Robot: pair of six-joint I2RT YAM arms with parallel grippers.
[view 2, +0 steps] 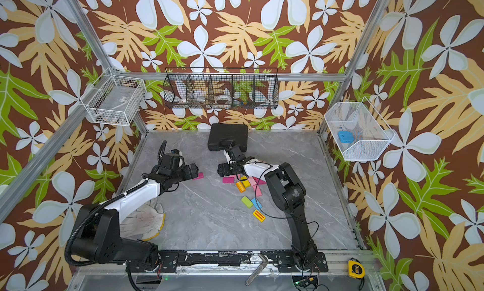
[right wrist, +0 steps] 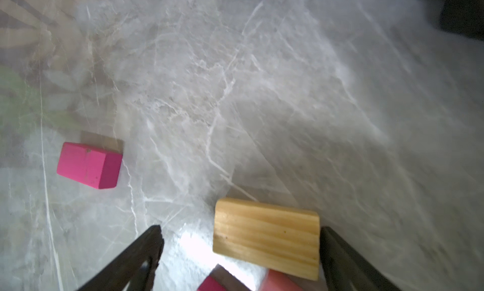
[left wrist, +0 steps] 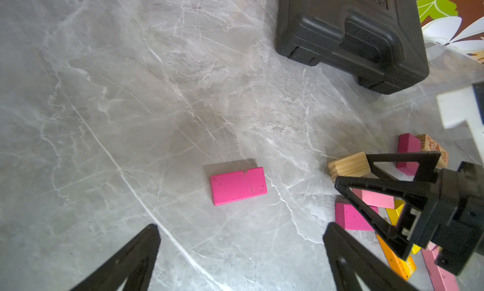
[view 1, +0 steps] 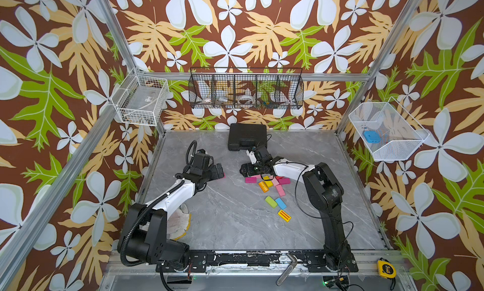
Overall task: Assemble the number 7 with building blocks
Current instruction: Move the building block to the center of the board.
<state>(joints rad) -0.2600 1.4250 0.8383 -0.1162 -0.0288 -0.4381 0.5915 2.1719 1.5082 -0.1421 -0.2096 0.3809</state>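
A lone magenta block (left wrist: 238, 186) lies flat on the grey table, just ahead of my left gripper (left wrist: 241, 226), which stands open and empty above it; in a top view the block (view 2: 198, 176) peeks out past the fingers. The other building blocks (view 1: 267, 183) sit in a loose pile at mid-right, with a green (view 1: 271, 202), a blue (view 1: 280, 203) and a yellow red-striped block (view 1: 284, 215) nearer the front. My right gripper (right wrist: 241, 228) is open over the pile's far edge. A plain wood block (right wrist: 265, 237) lies between its fingers, against one of them.
A black plastic case (view 1: 247, 139) stands at the back of the table. A white glove (view 1: 178, 221) lies under the left arm. Wire baskets hang on the walls. A tape measure (view 1: 385, 268) and a metal tool (view 1: 286, 268) rest on the front rail.
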